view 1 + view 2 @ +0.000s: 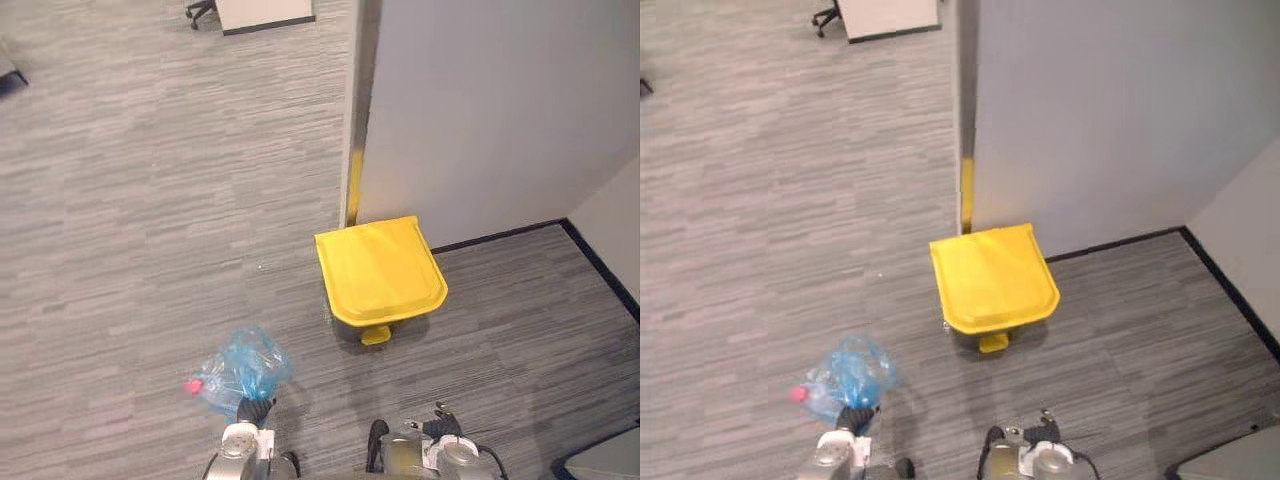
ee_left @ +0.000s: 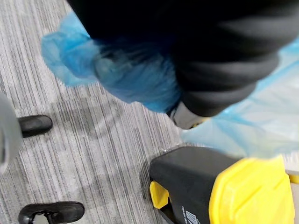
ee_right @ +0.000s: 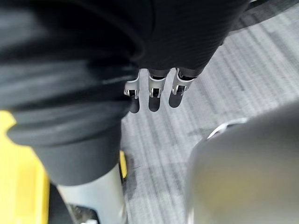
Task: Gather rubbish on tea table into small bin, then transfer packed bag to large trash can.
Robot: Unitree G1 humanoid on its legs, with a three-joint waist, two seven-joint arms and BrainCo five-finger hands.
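Spreading across the scene is a grey striped carpet floor (image 1: 140, 220), bounded on the right by a pale grey wall (image 1: 490, 110) with a dark skirting line along its foot. A yellow strip (image 1: 353, 185) runs down the wall's outer corner. At the foot of that corner, on the floor and just beside the wall, stands the large trash can (image 1: 380, 270). Its yellow lid is down flat over a dark body, and a small yellow pedal (image 1: 376, 336) sticks out at the front, towards the robot. The blue bag (image 1: 245, 365), a translucent, crumpled, stuffed plastic sack, is up off the carpet on the robot's left. It is well apart from the trash can and nearer the robot than the can is. A small red item (image 1: 193, 385) shows through its outer side. The left hand (image 1: 255, 410) meets the bag at the bag's near end, where the plastic bunches together, and is clenched on it; the left wrist view shows blue film pressed right against the dark ribbed cover, with the can's dark body and yellow lid past it. The right hand (image 1: 440, 425) hangs low on the robot's right. In its own wrist view its fingers (image 3: 154, 91) point straight down over the carpet, relaxed and holding nothing.
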